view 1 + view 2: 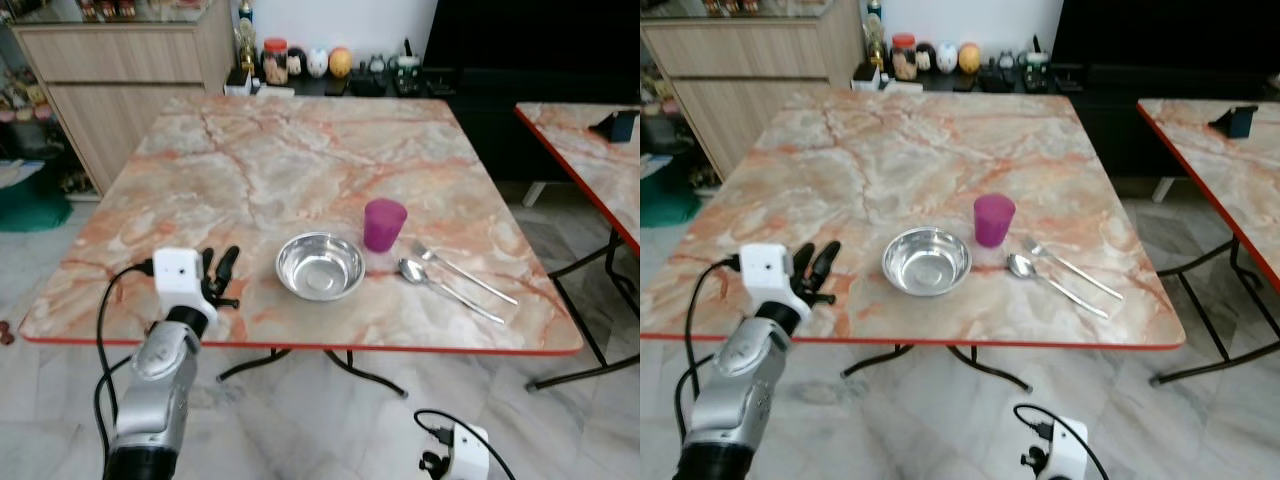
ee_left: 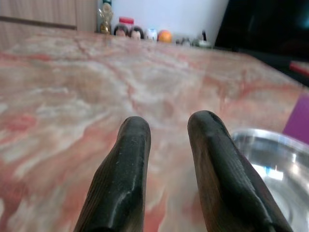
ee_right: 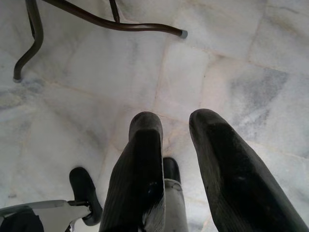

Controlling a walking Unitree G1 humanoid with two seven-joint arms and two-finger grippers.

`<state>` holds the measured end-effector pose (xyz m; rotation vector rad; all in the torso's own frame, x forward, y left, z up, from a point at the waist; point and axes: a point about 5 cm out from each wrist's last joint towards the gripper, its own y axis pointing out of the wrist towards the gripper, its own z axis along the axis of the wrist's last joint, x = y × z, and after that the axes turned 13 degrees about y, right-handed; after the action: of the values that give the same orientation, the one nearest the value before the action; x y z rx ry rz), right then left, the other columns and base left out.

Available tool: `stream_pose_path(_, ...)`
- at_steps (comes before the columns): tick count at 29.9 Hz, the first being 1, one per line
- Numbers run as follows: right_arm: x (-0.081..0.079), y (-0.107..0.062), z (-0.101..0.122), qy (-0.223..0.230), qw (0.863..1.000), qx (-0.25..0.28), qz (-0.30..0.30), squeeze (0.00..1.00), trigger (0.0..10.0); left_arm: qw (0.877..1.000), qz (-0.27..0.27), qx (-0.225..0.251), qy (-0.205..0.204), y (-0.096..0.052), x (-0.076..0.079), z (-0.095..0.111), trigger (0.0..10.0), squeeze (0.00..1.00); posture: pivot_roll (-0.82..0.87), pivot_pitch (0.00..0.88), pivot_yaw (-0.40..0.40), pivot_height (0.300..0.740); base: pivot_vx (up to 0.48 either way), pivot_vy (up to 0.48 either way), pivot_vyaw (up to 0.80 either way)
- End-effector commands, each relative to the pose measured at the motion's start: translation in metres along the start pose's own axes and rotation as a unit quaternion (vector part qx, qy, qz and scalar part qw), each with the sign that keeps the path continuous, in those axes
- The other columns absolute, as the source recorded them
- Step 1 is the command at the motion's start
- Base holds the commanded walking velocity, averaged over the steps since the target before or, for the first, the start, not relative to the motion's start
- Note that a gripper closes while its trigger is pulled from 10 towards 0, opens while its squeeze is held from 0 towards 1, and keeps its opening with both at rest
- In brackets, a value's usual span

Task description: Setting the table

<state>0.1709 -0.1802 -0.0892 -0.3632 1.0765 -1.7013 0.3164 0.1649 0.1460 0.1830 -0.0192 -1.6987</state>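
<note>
Left gripper [image 1: 222,272] hovered slightly open and empty over the table [image 1: 250,160], just beside the steel bowl [image 1: 320,266].

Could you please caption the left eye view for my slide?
Open left gripper hovers beside steel bowl, purple cup, spoon and fork.

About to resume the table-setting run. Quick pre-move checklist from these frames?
1. Left gripper over the table, beside the steel bowl: ok.
2. Left fingers open, nothing held: ok.
3. Bowl upright and empty: ok.
4. Purple cup upright by the bowl: ok; touching it: cannot tell.
5. Spoon and fork flat, right of the bowl: ok.
6. Right gripper hanging below the table, facing floor: not ok for reaching.
</note>
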Motion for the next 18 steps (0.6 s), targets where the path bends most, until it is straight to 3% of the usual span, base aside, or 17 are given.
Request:
stream_pose_path(1,0.002,-0.001,-0.004,0.005,1.0,-0.005,-0.006,0.0,10.0,1.0,-0.018,-0.021,-0.003,0.006,0.006,-0.004,10.0,0.0,0.11,0.011,-0.033,0.74,0.0,0.0,0.0)
stream_pose_path(6,0.003,-0.001,-0.004,0.005,1.0,-0.005,-0.007,0.0,10.0,0.999,-0.027,-0.035,-0.011,0.012,0.013,-0.005,10.0,0.0,0.11,0.021,-0.034,0.74,0.0,0.0,0.0)
stream_pose_path(9,0.003,-0.001,-0.004,0.005,1.0,-0.005,-0.007,0.0,10.0,0.998,-0.038,-0.042,0.024,0.017,0.021,-0.004,10.0,0.0,0.1,0.022,-0.034,0.74,0.0,0.0,0.0)
stream_pose_path(18,0.003,-0.001,-0.004,0.006,1.0,-0.005,-0.007,0.0,10.0,0.997,-0.043,-0.059,0.03,0.027,0.032,-0.005,10.0,0.0,0.1,0.014,-0.031,0.74,0.0,-0.376,0.0)
